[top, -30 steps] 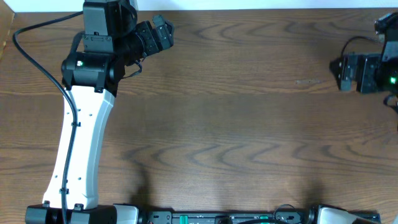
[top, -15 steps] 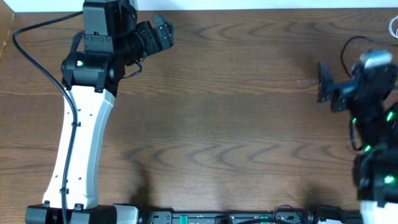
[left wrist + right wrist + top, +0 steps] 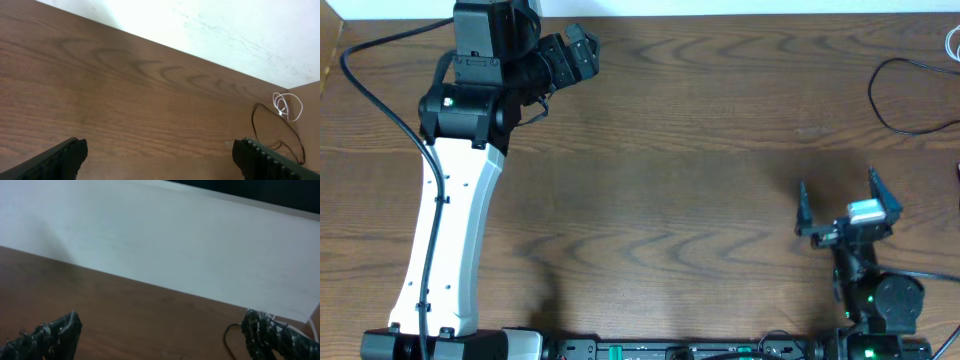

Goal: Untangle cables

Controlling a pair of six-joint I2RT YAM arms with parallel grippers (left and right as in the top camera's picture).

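**While both grippers stand empty, the two cords lie at the far right corner**

Though the task is to untangle, nothing is in hand at this moment. At the far left of the table (image 3: 700, 180), the left gripper (image 3: 582, 50) hovers near the back edge with its fingers spread wide and nothing between them. Its own camera confirms this, showing bare wood between the two tips of the left gripper (image 3: 165, 160).

Across the bare middle and near the front edge on the right, the right gripper (image 3: 840, 200) is also splayed wide and holds nothing. It stands well apart from the cords.

Both cords sit at the far right back corner. The black cord (image 3: 871, 92) lies in one open curve with its bend turned left and both runs leading off the right edge, so its long axis goes roughly left to right across the table. The white cord (image 3: 951, 38) shows from above only as a small arc at the frame's edge.

From the left wrist, the white cord (image 3: 281, 112) is a small coil with no clear heading, near the far end of the black cord (image 3: 253, 117).

They look separate — no crossing shows. The task therefore seems largely done, though the corner is too small in view to be sure.
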